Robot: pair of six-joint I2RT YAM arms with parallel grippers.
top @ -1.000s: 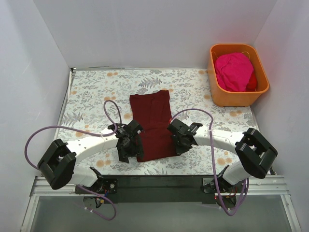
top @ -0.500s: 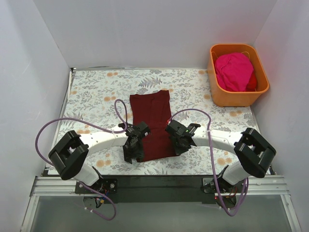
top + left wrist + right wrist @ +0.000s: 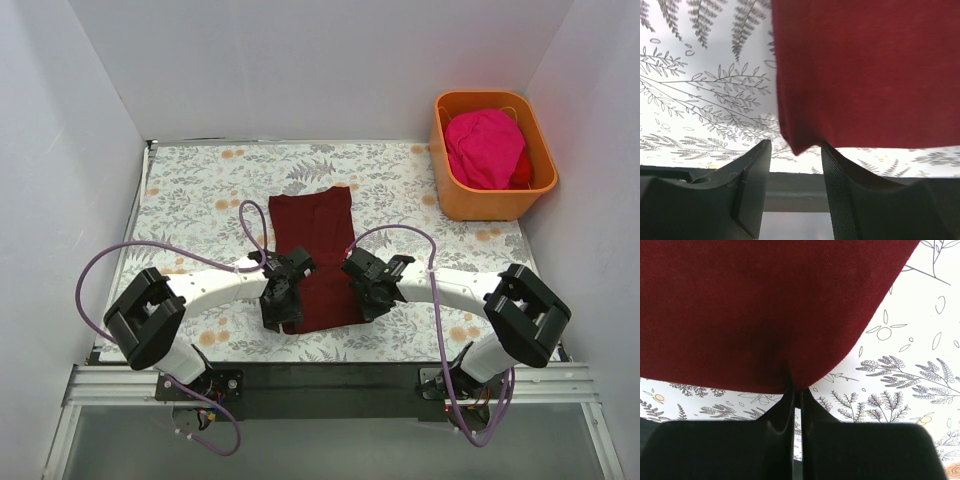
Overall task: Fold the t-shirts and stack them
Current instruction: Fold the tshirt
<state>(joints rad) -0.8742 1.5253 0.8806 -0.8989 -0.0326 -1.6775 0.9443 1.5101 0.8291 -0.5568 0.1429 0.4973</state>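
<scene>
A dark maroon t-shirt [image 3: 318, 255] lies folded lengthwise into a long strip at the middle of the table. My left gripper [image 3: 282, 312] is open at the strip's near left corner; in the left wrist view that corner [image 3: 797, 145] sits between the open fingers [image 3: 752, 175]. My right gripper [image 3: 366, 295] is shut on the strip's near right edge; the right wrist view shows the cloth [image 3: 790, 320] pinched and puckered at the fingertips [image 3: 796, 390]. A magenta-pink t-shirt [image 3: 483, 148] lies bunched in the orange tub [image 3: 470, 205].
The orange tub stands at the far right by the white wall. The floral-patterned table cover [image 3: 190, 190] lies under everything. White walls close in the left, back and right. The black base rail [image 3: 320, 375] runs along the near edge.
My left arm has swung right, bringing its gripper to the maroon shirt's near left corner. The right gripper has shifted slightly left on the cloth edge.
</scene>
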